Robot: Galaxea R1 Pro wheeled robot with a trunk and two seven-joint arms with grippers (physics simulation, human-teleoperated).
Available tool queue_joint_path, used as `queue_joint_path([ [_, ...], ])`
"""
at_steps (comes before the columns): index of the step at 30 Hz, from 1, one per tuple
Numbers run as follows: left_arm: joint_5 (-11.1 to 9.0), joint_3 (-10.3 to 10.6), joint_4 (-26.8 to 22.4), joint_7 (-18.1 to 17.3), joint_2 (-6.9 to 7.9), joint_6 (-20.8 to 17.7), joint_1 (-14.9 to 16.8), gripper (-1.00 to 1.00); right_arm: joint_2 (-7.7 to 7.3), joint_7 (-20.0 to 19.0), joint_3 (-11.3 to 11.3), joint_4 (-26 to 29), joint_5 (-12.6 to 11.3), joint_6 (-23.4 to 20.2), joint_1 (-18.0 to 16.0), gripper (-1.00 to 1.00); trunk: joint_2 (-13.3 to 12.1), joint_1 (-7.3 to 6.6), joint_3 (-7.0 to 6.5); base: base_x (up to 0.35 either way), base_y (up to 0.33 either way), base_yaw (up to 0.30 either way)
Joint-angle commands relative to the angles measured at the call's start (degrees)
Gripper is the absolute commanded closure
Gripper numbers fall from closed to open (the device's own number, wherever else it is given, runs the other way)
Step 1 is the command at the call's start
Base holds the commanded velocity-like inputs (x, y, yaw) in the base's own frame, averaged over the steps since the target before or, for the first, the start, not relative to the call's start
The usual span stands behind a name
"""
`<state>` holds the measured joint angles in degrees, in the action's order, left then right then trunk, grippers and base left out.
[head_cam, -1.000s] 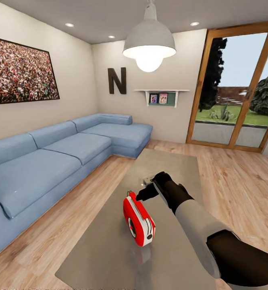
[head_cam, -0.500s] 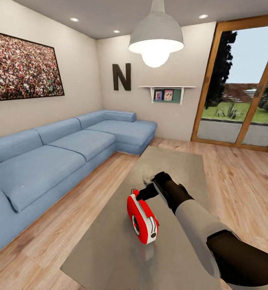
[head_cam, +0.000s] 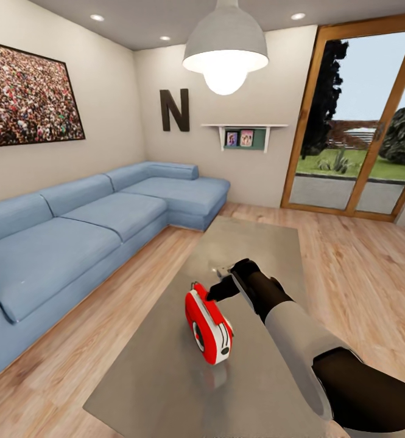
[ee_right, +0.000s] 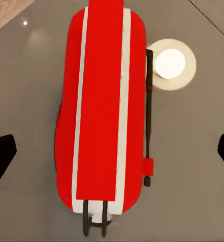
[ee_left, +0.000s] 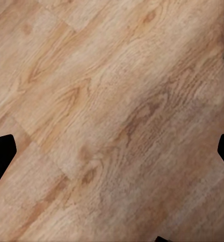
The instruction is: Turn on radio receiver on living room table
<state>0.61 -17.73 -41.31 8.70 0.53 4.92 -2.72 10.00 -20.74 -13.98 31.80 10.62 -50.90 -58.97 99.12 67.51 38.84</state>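
Jaws on your right gripper (head_cam: pixel 217 293) stand apart and grasp nothing. In the head view its dark fingertip sits at the upper end of the radio receiver (head_cam: pixel 208 326); whether it touches cannot be told from this angle. The receiver stands on edge on the table (head_cam: pixel 165 377), near the middle of the glossy top, with its dark dial facing the near left. A blue sofa (head_cam: pixel 74 243) runs along the left, well apart from the table.

Left wrist view: two dark fingertips (ee_left: pixel 1 151) sit at opposite borders over the plank floor (ee_left: pixel 112 121). Your left gripper is spread and empty, away from the work.

Right wrist view: you look straight down on the receiver's narrow red top (ee_right: pixel 102 111) with its white bands. The thin antenna (ee_right: pixel 149 116) lies along one side. One fingertip (ee_right: pixel 1 156) shows at each border, clear of the red shell. A lamp reflection (ee_right: pixel 170 63) glares on the table just beside it.

Judged step: final approach to the switch. Your next move calls for a short, controlled press on the receiver's control. Keep the push light, because the receiver stands on a narrow edge and may tip.
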Motion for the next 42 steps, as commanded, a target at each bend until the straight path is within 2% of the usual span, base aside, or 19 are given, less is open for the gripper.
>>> queue_joint_path([
  [1, 0.0, 0.0, 0.0, 0.0, 0.0, 0.0, 0.0, -1.0, 0.0, 0.0, 0.0, 0.0, 0.0, 0.0, 0.0, -1.0, 0.0, 0.0, 0.09, 0.0, 0.0, -0.151],
  [17, 0.0, 0.0, 0.0, 0.0, -0.07, 0.0, 0.0, -1.0, 0.0, -0.2, -0.2, 0.0, 0.0, 1.1, 0.0, -1.0, 0.0, 0.0, 1.03, 0.0, 0.0, -0.028],
  [42, 0.0, 0.0, 0.0, 0.0, -0.02, 0.0, 0.0, -1.0, 0.0, -0.1, -0.3, -0.1, 0.1, 1.9, 0.0, -1.0, 0.0, 0.0, 2.69, 0.0, 0.0, 0.109],
])
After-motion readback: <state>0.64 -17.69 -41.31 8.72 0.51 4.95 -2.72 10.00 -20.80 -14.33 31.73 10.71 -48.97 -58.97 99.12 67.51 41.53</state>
